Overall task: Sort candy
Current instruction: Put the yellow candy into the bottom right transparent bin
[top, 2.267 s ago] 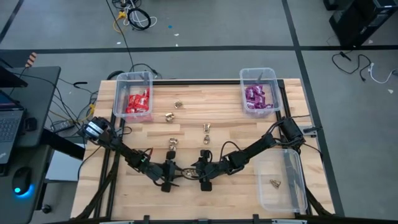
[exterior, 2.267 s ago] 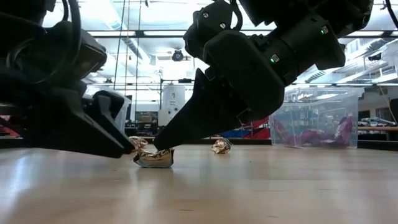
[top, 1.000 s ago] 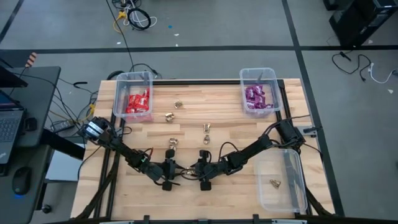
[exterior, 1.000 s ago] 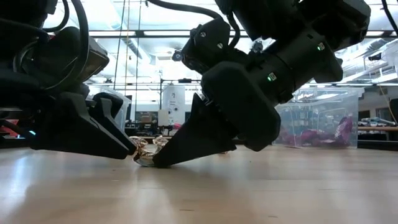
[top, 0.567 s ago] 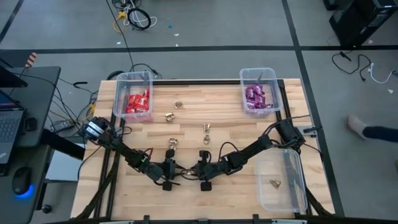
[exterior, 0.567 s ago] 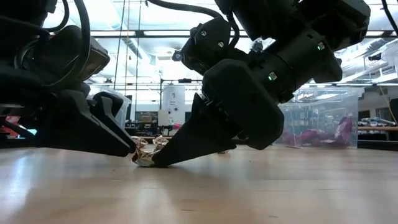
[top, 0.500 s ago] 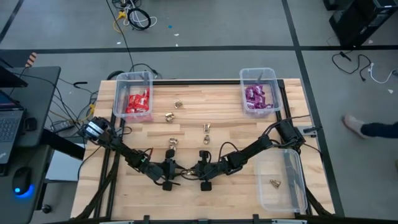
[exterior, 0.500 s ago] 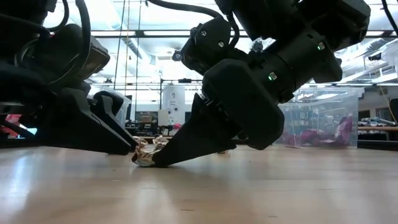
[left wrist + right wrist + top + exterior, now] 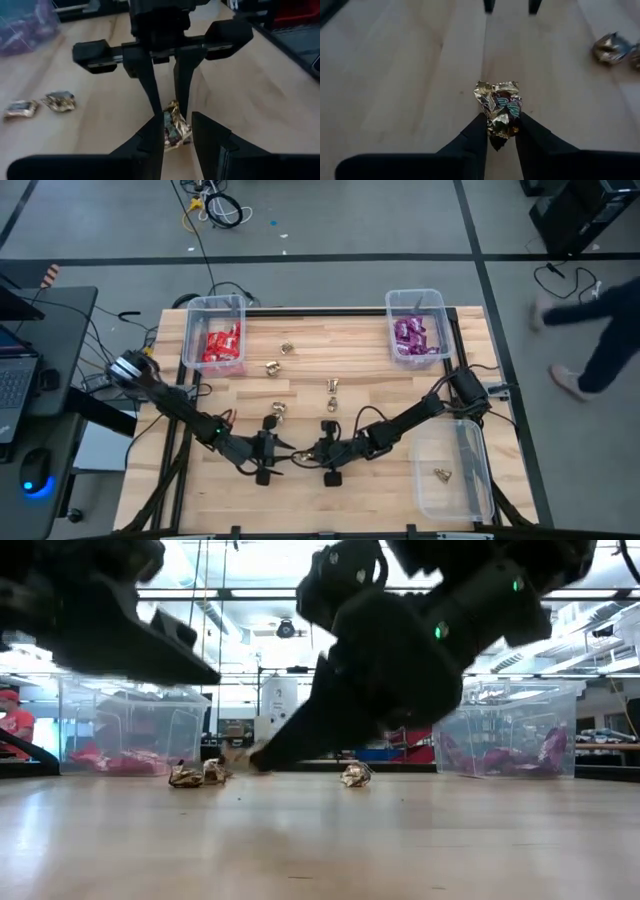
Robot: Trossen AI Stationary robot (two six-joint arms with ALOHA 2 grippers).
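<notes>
A gold foil candy sits between the fingertips of my right gripper, which is shut on it near the table's front middle. My left gripper faces it from the left. It is raised above the table and open, with nothing between its fingers. Several more gold candies lie flat on the wood. Red candy fills the far-left bin and purple candy the far-right bin. My right gripper pinches the lower end of the gold wrapper between its two fingertips. The fingers come slanting down from the table's right. The crumpled foil sticks out beyond the tips and hangs just clear of the wood.
A clear bin at the near right holds one gold piece. A person walks on the floor to the right of the table. Another person in red shows behind the table's left. Bare wood lies along the near edge.
My right gripper has shut on the gold candy and raised it a little off the table. My left gripper has gone up and drawn back from the candy, its finger gap unchanged. A person has come walking in beside the table's right.
</notes>
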